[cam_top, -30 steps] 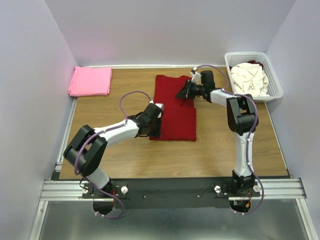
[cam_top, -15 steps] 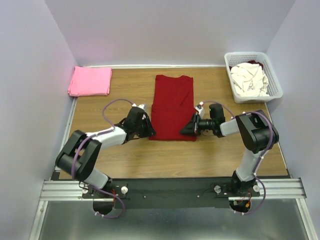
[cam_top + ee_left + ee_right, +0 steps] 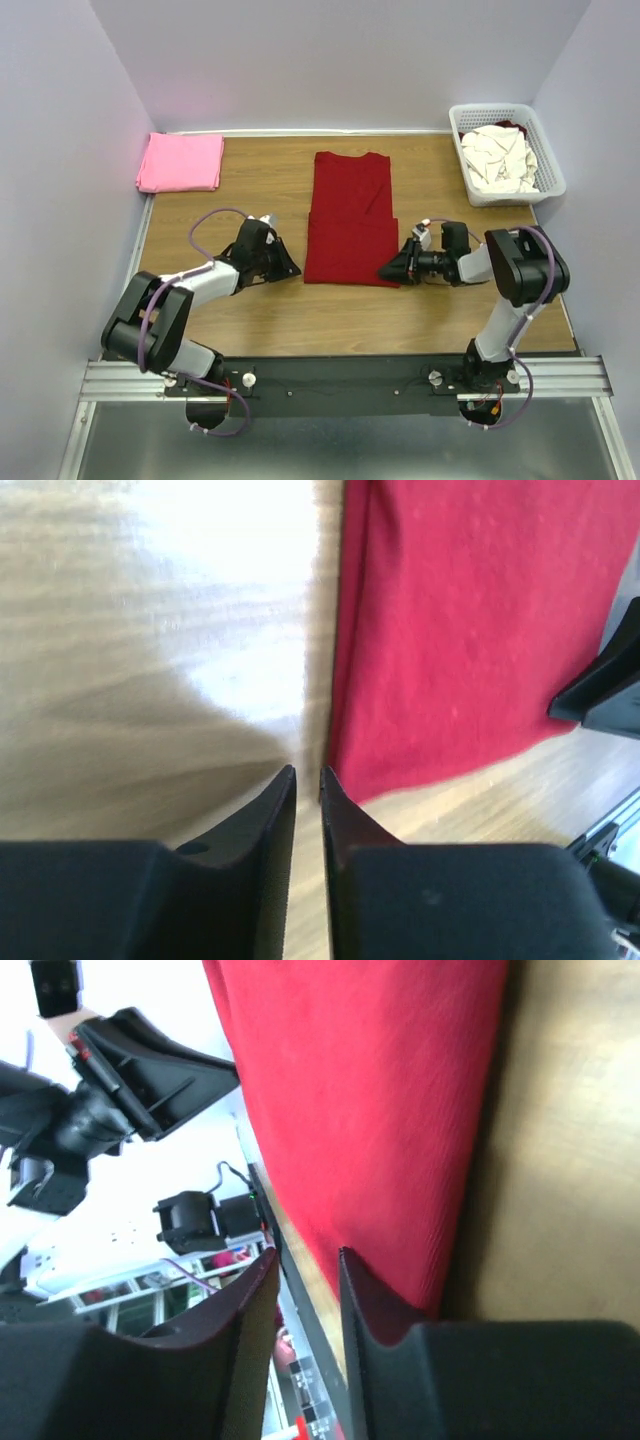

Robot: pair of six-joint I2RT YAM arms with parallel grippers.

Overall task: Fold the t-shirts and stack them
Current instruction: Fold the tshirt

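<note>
Lying flat, central on the bench (image 3: 250, 320): dark red t-shirt (image 3: 350, 215). Flanking its near hem at 8 and 4 o'clock: left hand (image 3: 290, 270) and right hand (image 3: 386, 272), both slightly parted, gripping nothing. Risking pinching one layer only, or skewing the fold by closing unevenly.

The dark red t-shirt (image 3: 350, 215) is matt, soft cloth — the table (image 3: 300, 320) smooth wood with a sheen.
</note>
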